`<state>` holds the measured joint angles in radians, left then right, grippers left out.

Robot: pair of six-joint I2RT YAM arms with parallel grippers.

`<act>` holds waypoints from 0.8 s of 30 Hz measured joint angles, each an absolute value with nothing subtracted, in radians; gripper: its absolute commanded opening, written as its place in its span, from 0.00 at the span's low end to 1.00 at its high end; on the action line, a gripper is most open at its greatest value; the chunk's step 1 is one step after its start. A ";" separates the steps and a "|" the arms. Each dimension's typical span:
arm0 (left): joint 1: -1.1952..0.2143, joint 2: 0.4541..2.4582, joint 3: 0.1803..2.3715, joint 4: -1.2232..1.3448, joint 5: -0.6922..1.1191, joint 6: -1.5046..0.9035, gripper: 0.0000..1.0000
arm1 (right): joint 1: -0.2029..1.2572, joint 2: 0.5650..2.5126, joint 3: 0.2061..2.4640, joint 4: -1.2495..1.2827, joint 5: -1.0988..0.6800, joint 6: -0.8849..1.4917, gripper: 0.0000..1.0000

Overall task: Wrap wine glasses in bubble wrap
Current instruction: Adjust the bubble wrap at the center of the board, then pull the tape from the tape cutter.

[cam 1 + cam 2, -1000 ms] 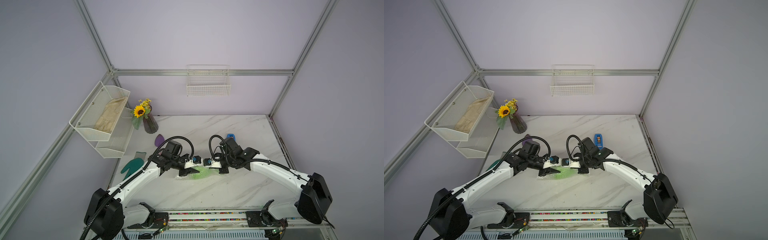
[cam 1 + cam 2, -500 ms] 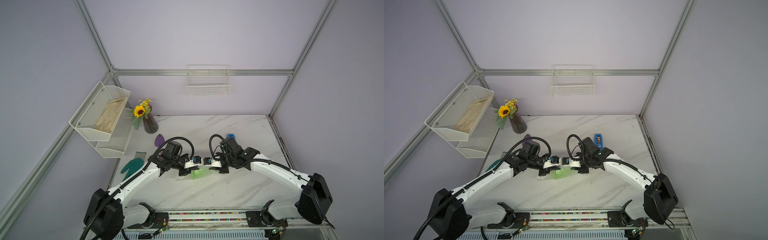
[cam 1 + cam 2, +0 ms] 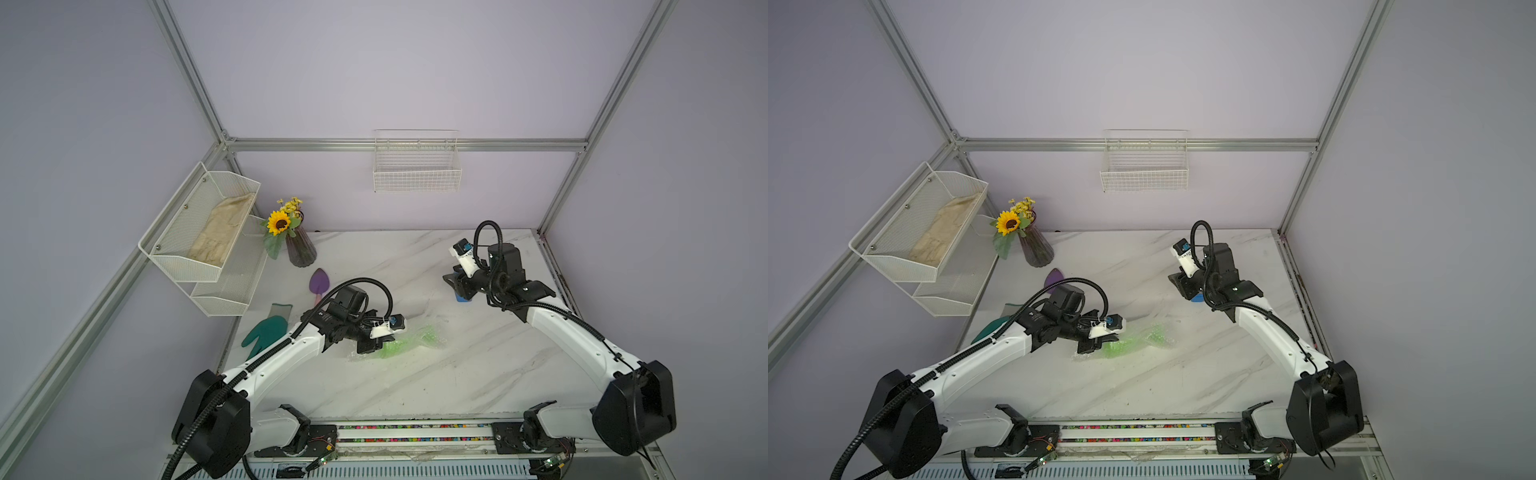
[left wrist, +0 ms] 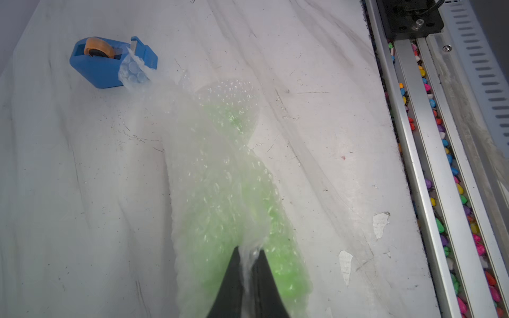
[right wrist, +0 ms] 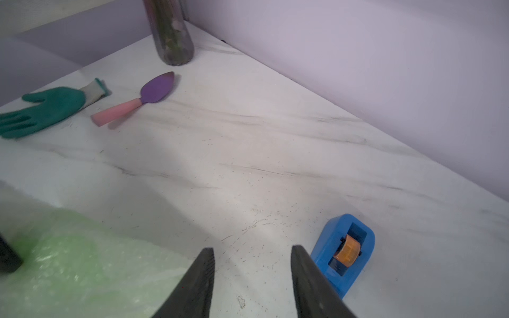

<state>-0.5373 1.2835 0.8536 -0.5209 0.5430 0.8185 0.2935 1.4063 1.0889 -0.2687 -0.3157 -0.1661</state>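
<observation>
The lime-green wine glass point(image 3: 395, 347) point(image 3: 1121, 348) lies on its side on the marble table, rolled inside the bubble wrap point(image 3: 430, 336) point(image 4: 192, 118). In the left wrist view its green point(image 4: 237, 198) shows through the film. My left gripper point(image 4: 249, 252) point(image 3: 371, 347) is shut on a pinched fold of bubble wrap over the bowl end. My right gripper point(image 5: 252, 250) point(image 3: 452, 283) hangs open with nothing between its fingers, over bare table well behind and to the right of the bundle. The wrapped bundle point(image 5: 63, 261) sits at the edge of the right wrist view.
A blue tape dispenser point(image 5: 344, 253) point(image 4: 110, 63) stands right beside my right gripper. A purple trowel point(image 3: 319, 282), a green glove point(image 3: 266, 332) and a dark vase with a sunflower point(image 3: 300, 249) stand at the back left, below white wire shelves point(image 3: 199, 228). A pebble-filled rail point(image 4: 440, 137) runs along the front edge.
My right gripper has opened, let go of the bundle and drawn back and right to the tape dispenser. My left gripper has shut on the bubble wrap.
</observation>
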 measured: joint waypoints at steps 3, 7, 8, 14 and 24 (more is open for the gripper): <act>-0.537 1.292 0.854 -0.520 0.535 0.818 0.08 | 0.179 1.521 1.113 -0.243 -0.382 -0.019 0.41; -0.537 1.292 0.854 -0.517 0.528 0.811 0.08 | 0.005 1.650 1.094 -0.218 -0.512 0.091 0.42; -0.537 1.292 0.854 -0.517 0.527 0.810 0.08 | -0.025 1.678 1.090 -0.218 -0.540 0.107 0.41; -0.537 1.292 0.854 -0.517 0.519 0.804 0.08 | -0.051 1.828 1.106 -0.235 -0.613 0.174 0.32; -0.537 1.292 0.854 -0.516 0.515 0.803 0.08 | -0.048 1.903 1.191 -0.295 -0.688 0.178 0.31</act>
